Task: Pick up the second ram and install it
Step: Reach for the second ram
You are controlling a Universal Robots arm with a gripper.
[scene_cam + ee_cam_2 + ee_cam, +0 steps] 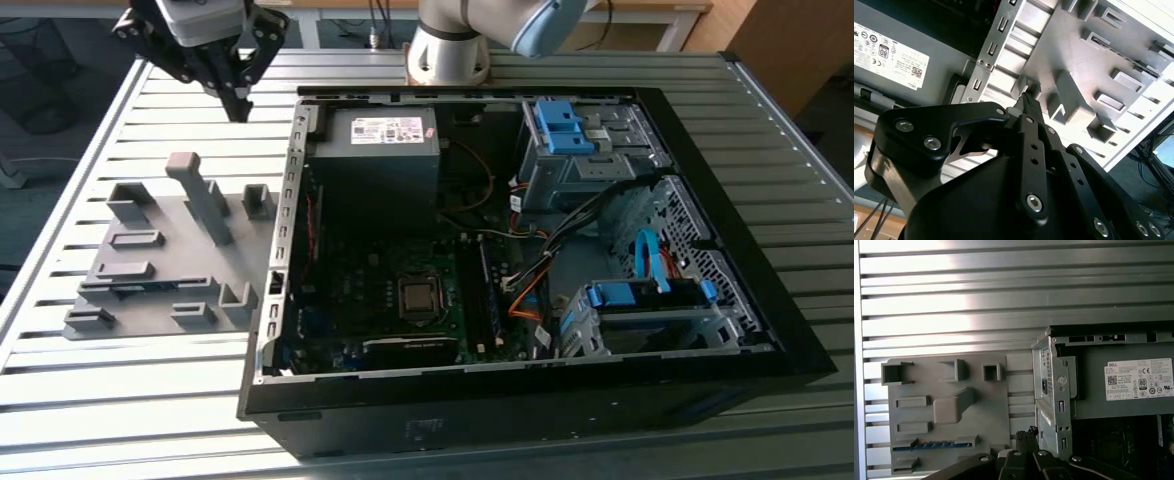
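The second ram [934, 444] lies on edge in a slot of the grey holder plate [984, 405]; its blue-labelled edge shows there. In the exterior view the ram [140, 287] sits near the plate's [160, 255] front, at the exterior view's left. My gripper [240, 108] hangs above the table beyond the plate's far end, well apart from the ram and beside the case's back corner. Its fingers meet at the tips with nothing between them, as both wrist views show for the gripper [1029, 102] [1027, 434].
The open computer case [287, 180] lies on the slatted table [134, 400], with the power supply [380, 135], motherboard [414, 295] and blue drive cages [641, 300] inside. Tall grey blocks [200, 195] stand up from the holder plate. The arm's base [447, 45] is behind the case.
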